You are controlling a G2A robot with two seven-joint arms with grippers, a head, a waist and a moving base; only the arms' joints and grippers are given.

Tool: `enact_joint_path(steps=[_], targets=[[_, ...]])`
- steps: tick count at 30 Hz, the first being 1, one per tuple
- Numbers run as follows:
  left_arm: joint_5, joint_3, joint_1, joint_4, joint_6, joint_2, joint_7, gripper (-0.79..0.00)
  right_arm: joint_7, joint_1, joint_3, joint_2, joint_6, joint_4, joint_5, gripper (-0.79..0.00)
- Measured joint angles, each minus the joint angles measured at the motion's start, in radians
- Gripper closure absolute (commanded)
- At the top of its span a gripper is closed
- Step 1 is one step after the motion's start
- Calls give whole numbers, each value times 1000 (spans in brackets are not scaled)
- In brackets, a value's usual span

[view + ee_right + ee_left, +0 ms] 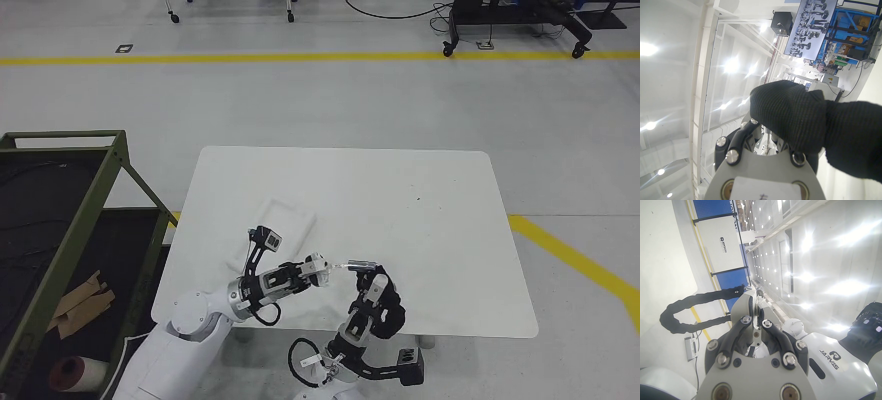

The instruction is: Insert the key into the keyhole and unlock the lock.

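Evidently the left gripper [755,298] pinches a small metal piece [759,293] at its tips; the right gripper [369,276] is shut on a metal cylinder.

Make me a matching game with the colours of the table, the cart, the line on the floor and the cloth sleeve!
Things:
1. table
2. cart
3. floor line
4. cloth sleeve

Colours:
a. yellow
b. black
c. white
d. green

Pairs: 1-c; 2-d; 3-a; 4-b
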State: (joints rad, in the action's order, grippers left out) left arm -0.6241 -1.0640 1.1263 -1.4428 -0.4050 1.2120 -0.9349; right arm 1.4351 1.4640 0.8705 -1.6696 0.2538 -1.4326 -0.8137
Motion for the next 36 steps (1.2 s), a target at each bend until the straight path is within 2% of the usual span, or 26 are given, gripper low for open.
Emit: enact_joint_path(steps=[11, 27, 36], targets=[[1, -38, -12, -8, 74, -9, -61, 0, -13, -1, -4, 0, 1, 5, -3, 0], [-4, -53, -18, -8, 105, -12, -98, 0, -33, -2, -11, 1, -6, 16, -14, 0], [-11, -95, -14, -5, 123, -21, -117, 0, -34, -8, -11, -1, -17, 1, 42, 0]])
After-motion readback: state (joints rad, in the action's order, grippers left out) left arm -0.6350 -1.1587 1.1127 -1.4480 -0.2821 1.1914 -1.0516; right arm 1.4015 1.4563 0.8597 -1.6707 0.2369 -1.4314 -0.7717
